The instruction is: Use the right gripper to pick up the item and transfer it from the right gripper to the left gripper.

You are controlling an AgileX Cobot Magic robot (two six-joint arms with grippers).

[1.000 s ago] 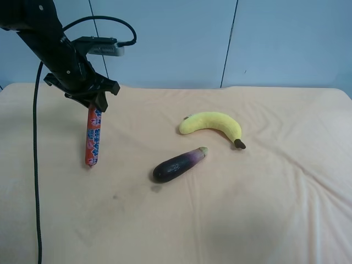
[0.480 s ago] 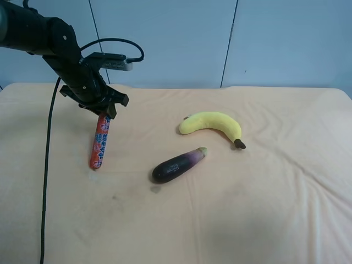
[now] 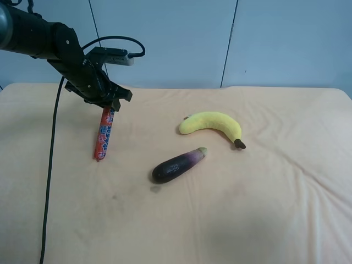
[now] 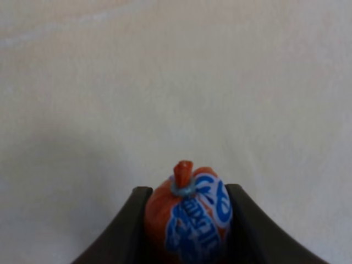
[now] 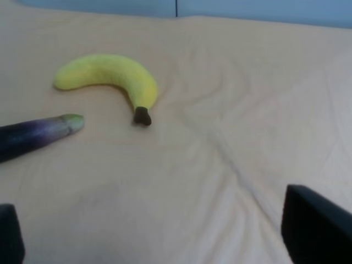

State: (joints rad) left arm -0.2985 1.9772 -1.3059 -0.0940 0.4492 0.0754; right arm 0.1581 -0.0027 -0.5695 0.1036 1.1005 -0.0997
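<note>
The item (image 3: 103, 135), a slim red wrapped stick with blue and white print, hangs almost upright over the left part of the cloth. Its top end is clamped in the left gripper (image 3: 108, 104) on the all-black arm at the exterior high view's left. In the left wrist view the item (image 4: 190, 220) fills the gap of the left gripper (image 4: 188, 188), crimped end showing. The right gripper (image 5: 165, 236) appears only in its wrist view: its dark fingertips (image 5: 313, 225) stand far apart at the frame's corners with nothing between them, over bare cloth.
A yellow banana (image 3: 212, 122) (image 5: 107, 74) and a dark purple eggplant (image 3: 177, 165) (image 5: 33, 135) lie mid-table on the peach cloth (image 3: 264, 209). A thin black cable (image 3: 49, 181) hangs from the black arm down the left side. A pale blue wall stands behind.
The black arm has swung slightly right and toward the back of the table, carrying the item with it. The item now hangs a little lower. Banana and eggplant have not moved.
</note>
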